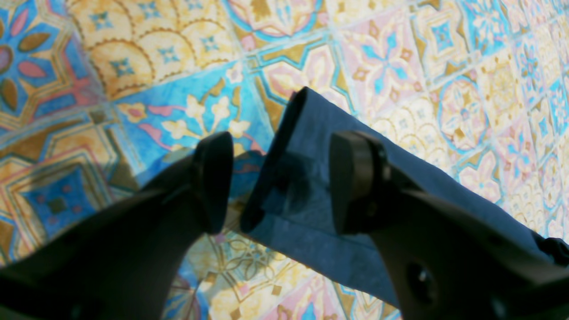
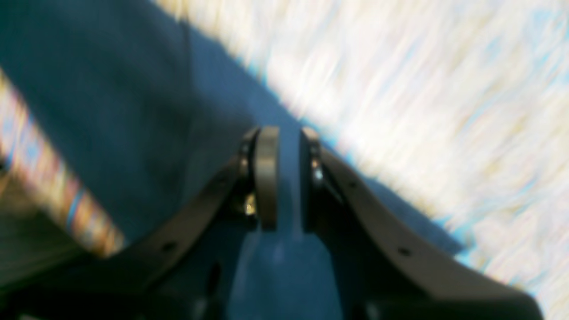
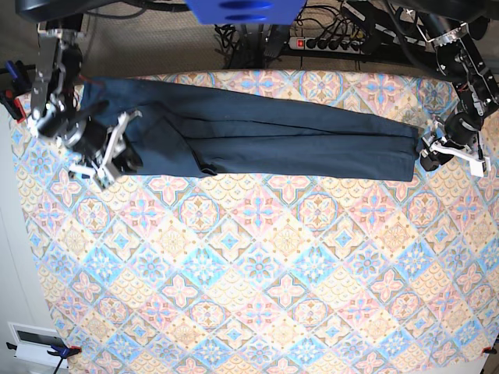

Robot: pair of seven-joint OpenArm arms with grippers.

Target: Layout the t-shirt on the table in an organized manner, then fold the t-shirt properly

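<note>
The t-shirt [image 3: 257,136] lies as a long folded band across the far part of the bench [image 3: 257,296], its long axis running side to side. The left hand [image 1: 280,182] stands wide over one narrow end (not gripping). The right hand [image 2: 288,178] is narrowly parted, cloth between.

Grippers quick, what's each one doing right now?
Left end effector: open, straddling the t-shirt edge, holding nothing.
Right end effector: narrow gap over the t-shirt; grip cannot be told.
</note>
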